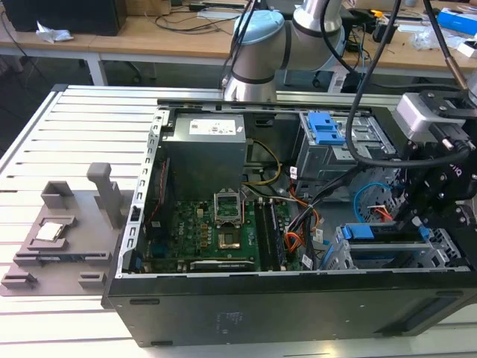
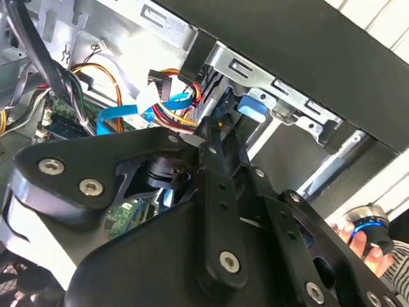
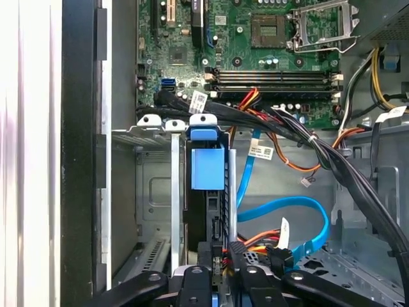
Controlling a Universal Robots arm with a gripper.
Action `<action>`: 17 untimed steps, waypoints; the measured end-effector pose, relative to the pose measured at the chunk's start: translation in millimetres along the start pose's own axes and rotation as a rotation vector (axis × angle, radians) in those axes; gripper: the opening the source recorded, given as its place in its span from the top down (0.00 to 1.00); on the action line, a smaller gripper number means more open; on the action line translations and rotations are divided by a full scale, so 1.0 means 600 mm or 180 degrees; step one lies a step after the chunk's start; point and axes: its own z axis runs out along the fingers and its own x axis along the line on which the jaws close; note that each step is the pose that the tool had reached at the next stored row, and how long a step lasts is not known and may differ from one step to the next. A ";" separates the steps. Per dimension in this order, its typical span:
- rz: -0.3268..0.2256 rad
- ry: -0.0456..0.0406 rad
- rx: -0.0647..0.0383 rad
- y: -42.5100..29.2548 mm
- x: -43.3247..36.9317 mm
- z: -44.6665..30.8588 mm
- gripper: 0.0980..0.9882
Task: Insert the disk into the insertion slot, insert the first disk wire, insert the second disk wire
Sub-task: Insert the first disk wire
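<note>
The disk [image 3: 206, 211], grey in its bright blue carrier [image 3: 208, 167], sits inside the silver insertion slot [image 3: 152, 192]; in the exterior view the disk [image 1: 384, 250] lies in that cage [image 1: 447, 257] at the case's front right. My gripper [image 3: 219, 261] is at the disk's rear edge, shut on the small connector of the first disk wire [image 3: 255, 239], the red-orange bundle. The second disk wire [image 3: 291, 206], a light-blue flat loop, hangs beside it, its dark plug [image 3: 278, 259] loose close to my fingers [image 3: 235, 254]. In the second wrist view the fingertips [image 2: 211, 135] touch the bundle [image 2: 179, 110].
Thick black cables [image 3: 332, 160] cross above the cage from the motherboard [image 1: 216, 235]. A taller grey cage with a blue latch [image 1: 326, 128] stands behind. A grey fixture [image 1: 67, 224] lies outside the case. A person's hand [image 2: 370, 252] holds a blue-ringed knob [image 2: 369, 227] beyond the case wall.
</note>
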 end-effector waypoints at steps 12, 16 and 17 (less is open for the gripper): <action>0.0000 0.0000 0.0000 0.002 -0.003 -0.054 0.99; 0.0000 0.0000 0.0000 0.002 -0.003 -0.055 0.99; 0.0000 0.0000 0.0000 0.002 -0.003 -0.055 0.99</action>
